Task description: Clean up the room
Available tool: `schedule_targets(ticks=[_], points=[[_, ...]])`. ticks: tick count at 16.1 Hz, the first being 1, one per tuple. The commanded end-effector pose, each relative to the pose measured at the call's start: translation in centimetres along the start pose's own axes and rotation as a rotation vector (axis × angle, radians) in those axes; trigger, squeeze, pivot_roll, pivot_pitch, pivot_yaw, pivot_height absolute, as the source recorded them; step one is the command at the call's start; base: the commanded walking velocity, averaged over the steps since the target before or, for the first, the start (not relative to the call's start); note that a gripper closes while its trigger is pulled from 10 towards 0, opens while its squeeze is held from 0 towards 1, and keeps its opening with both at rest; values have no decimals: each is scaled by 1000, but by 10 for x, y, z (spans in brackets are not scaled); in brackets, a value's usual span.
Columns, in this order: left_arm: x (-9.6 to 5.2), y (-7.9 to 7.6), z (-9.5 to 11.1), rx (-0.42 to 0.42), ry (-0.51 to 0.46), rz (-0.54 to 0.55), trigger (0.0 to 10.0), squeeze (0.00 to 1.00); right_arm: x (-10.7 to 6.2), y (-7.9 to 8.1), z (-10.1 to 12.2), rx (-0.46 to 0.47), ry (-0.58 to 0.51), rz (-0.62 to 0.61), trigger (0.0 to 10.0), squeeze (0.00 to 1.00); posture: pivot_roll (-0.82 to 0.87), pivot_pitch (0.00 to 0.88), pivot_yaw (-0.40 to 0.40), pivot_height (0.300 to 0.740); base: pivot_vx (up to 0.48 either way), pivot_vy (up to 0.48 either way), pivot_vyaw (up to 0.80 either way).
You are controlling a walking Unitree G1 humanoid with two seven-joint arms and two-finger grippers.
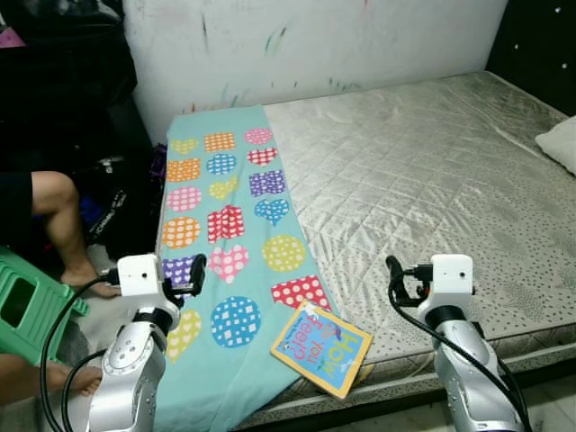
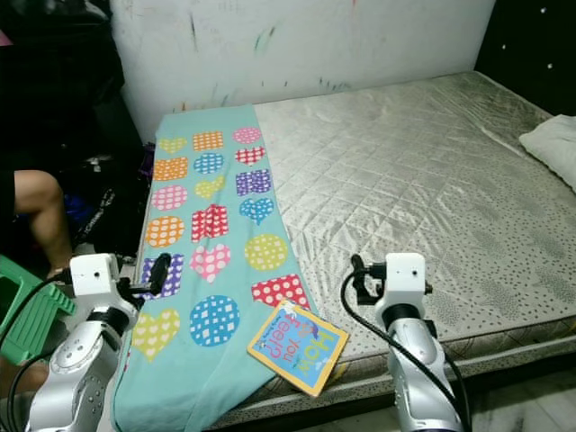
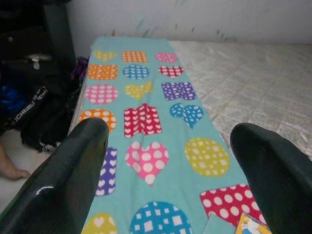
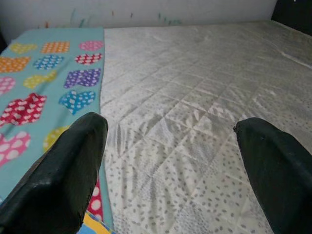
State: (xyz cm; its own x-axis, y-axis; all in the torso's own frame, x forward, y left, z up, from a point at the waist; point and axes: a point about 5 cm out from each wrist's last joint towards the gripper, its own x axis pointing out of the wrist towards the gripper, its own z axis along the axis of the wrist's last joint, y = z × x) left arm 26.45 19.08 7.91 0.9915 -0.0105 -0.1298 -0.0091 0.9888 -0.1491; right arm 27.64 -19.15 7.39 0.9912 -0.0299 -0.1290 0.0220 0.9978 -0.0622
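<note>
A thin children's book (image 1: 321, 348) with a blue and yellow cover lies at the near edge of the bed, partly on a teal blanket (image 1: 225, 225) printed with dotted hearts, circles and squares. The blanket runs along the left side of a bare quilted mattress (image 1: 423, 171). My left gripper (image 1: 194, 274) hovers over the blanket's near left part, open and holding nothing. My right gripper (image 1: 394, 275) hangs open over the mattress, just right of the book. In the left wrist view the fingers (image 3: 73, 165) frame the blanket, and a corner of the book (image 3: 251, 226) peeks in.
A white pillow (image 1: 560, 144) lies at the bed's far right. A person's bare leg (image 1: 58, 225) and foot rest left of the bed by a green stool (image 1: 27, 301). Dark bags (image 1: 108, 207) sit against the scribbled wall (image 1: 315, 40).
</note>
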Motion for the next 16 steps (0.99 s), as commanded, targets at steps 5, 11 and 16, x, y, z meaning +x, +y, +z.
schedule_targets(ticks=[5,11,16], points=[[-5,4,5,17,-20,11,10000,0,-1,2,7,-7,-31,21,10000,0,-160,0,71,665,0,0,0],[-11,9,5,23,-29,52,10000,0,-2,8,5,-3,-23,60,10000,0,-137,0,50,615,0,0,0],[-14,11,8,18,-48,74,10000,0,1,6,9,-24,-30,81,10000,0,-137,0,38,601,0,0,0]])
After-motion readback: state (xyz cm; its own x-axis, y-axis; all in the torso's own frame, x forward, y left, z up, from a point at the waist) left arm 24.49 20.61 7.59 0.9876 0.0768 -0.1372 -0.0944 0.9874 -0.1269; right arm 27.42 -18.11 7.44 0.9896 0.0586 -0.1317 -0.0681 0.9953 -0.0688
